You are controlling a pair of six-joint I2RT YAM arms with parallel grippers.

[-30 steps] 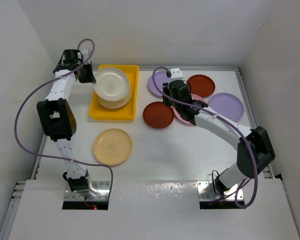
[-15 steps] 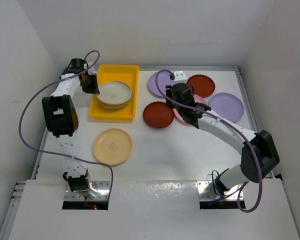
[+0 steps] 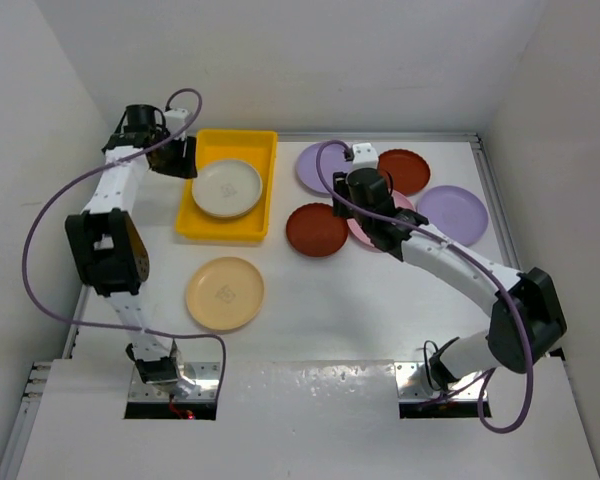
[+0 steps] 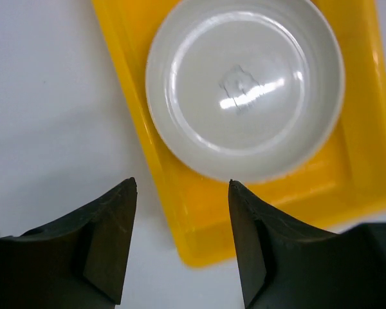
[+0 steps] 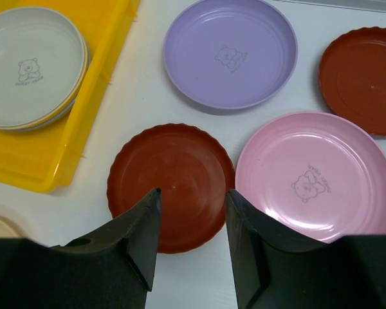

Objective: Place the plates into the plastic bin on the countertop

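The yellow plastic bin (image 3: 194, 222) (image 4: 199, 225) (image 5: 58, 161) holds a cream plate (image 3: 226, 188) (image 4: 244, 84) (image 5: 32, 64) lying flat on top of another plate. My left gripper (image 3: 183, 160) (image 4: 182, 183) is open and empty, above the bin's left rim. My right gripper (image 3: 358, 200) (image 5: 193, 193) is open, hovering over a dark red-brown plate (image 3: 317, 230) (image 5: 170, 174). Beside that one lie a pink plate (image 3: 385, 203) (image 5: 315, 174), two lilac plates (image 3: 315, 165) (image 5: 230, 51) (image 3: 452, 214) and a second red-brown plate (image 3: 402, 171) (image 5: 363, 77). A tan-yellow plate (image 3: 225, 293) sits on the countertop (image 3: 330, 300).
Thin metal rails (image 3: 490, 200) edge the countertop, with white walls close behind and at both sides. The right arm's forearm (image 3: 440, 255) crosses over the pink plate. Purple cables loop off both arms.
My left gripper opened and let go of the cream plate, which dropped from a tilt to lie flat in the bin. The right gripper opened a little wider.
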